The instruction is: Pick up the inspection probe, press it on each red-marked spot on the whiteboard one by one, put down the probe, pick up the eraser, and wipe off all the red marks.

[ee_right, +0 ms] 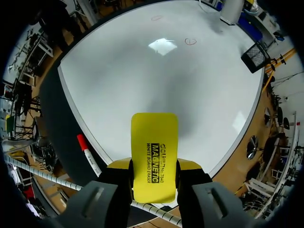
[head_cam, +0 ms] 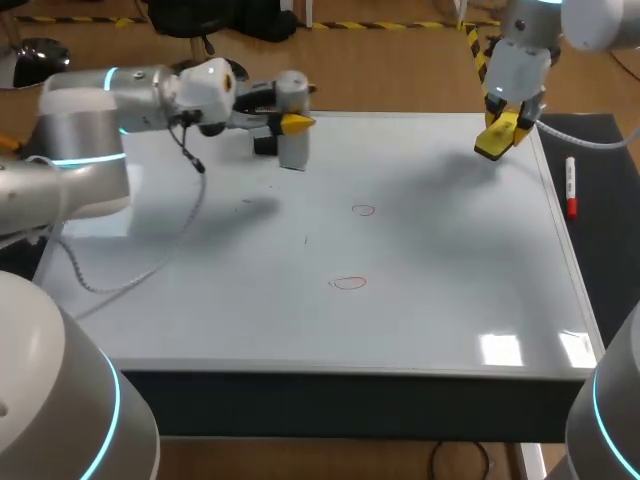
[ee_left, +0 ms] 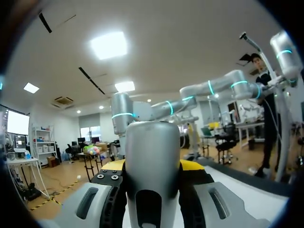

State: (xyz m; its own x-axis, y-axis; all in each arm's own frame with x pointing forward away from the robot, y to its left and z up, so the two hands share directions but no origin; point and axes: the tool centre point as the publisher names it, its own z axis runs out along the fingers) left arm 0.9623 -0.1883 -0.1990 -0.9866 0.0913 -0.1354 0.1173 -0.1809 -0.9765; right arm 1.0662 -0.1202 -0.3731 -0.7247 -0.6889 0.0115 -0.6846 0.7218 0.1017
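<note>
Left gripper (ee_left: 153, 166) tips — mostly behind probe (ee_left: 152, 142)

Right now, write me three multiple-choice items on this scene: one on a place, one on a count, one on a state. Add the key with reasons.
1. Where does the marker pen lie?
A: on the dark mat beside the whiteboard
B: at the whiteboard's middle
C: in a cup

2. How many red marks are on the whiteboard?
A: one
B: two
C: five

3. What is the right tool's state?
A: open and empty
B: shut on the pen
C: shut on the yellow eraser

Key:
1 A, the pen lies off the board's right edge.
2 B, two red loops show near the middle.
3 C, both fingers clamp the eraser's sides.
</note>
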